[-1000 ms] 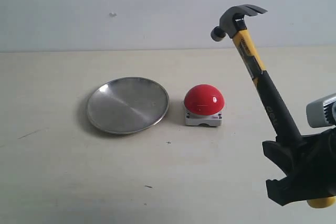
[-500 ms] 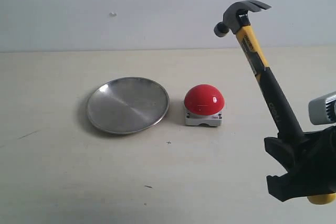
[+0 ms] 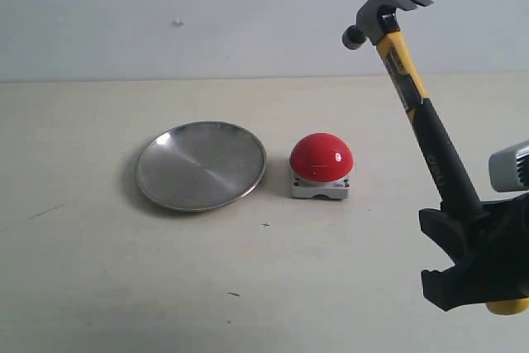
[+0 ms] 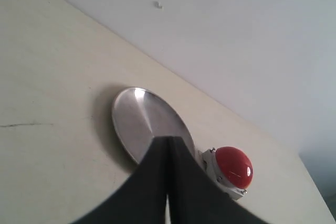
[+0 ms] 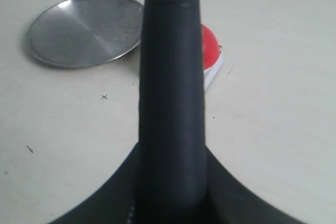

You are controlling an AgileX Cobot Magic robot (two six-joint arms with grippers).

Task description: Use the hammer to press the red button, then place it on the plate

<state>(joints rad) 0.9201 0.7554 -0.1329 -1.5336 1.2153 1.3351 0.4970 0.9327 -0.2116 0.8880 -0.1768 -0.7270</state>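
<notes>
My right gripper (image 3: pixel 463 241) is shut on the black handle of the hammer (image 3: pixel 417 109) at the right of the exterior view. The hammer stands nearly upright, head (image 3: pixel 382 12) high and leaning left, yellow end poking out below the gripper. In the right wrist view the handle (image 5: pixel 170 77) runs up the middle and hides part of the red button (image 5: pixel 210 48). The red button (image 3: pixel 321 157) sits on its grey base at the table's middle, right beside the silver plate (image 3: pixel 201 164). My left gripper (image 4: pixel 168 148) is shut and holds nothing; the plate (image 4: pixel 142 119) and the button (image 4: pixel 233 166) lie beyond it.
A pale wall rises behind the beige table (image 3: pixel 124 287). A few small dark specks (image 3: pixel 234 293) mark the tabletop near the front.
The right gripper has drifted slightly right and up with the hammer, so the head now stands a little higher and farther right. Plate and button have not moved.
</notes>
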